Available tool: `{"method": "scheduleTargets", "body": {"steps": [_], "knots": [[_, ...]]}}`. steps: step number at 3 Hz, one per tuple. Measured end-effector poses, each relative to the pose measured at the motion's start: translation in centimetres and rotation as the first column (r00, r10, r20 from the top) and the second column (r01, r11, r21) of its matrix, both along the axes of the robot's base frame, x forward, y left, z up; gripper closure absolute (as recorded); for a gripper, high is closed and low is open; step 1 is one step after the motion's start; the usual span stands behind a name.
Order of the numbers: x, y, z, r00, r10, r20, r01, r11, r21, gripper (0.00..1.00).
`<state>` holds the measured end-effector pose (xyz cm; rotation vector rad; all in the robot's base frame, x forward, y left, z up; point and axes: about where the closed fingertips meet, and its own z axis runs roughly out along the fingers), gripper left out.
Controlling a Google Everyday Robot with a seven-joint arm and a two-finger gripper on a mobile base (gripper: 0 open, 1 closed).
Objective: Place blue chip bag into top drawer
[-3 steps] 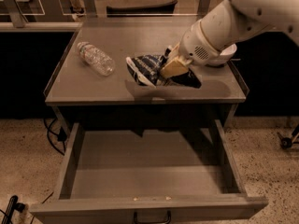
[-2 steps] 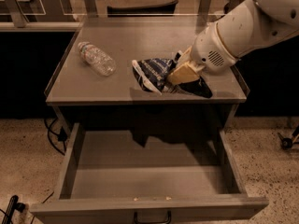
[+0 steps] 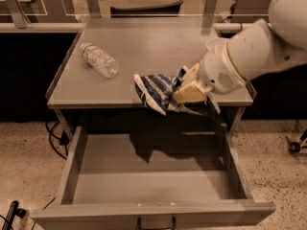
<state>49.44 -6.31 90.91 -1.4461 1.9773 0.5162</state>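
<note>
Gripper (image 3: pixel 186 88) holds the blue chip bag (image 3: pixel 156 90) at the front edge of the table (image 3: pixel 144 40), above the open top drawer (image 3: pixel 153 188).

The tan fingers (image 3: pixel 191 93) are closed on the middle of the crumpled bag, which sticks out to their left and overlaps the table's front edge. Below the fingers, the drawer is pulled out, its grey floor bare, its dark handle at the front. Up and well to the left of the fingers, a clear water bottle (image 3: pixel 99 60) lies on its side on the tabletop.
</note>
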Motion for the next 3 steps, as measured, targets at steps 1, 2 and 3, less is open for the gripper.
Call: {"method": "scheduleTargets", "body": {"steps": [1, 2, 3], "knots": [[-5.0, 0.4, -5.4, 0.9967, -0.008, -0.081, 0.015, 0.996, 0.085, 1.0], [-7.0, 0.9, -9.5, 0.9898, -0.012, -0.142, 0.029, 0.993, 0.118, 1.0], [-6.9, 1.4, -14.2, 0.9845, -0.015, -0.175, 0.034, 0.994, 0.106, 1.0]]}}
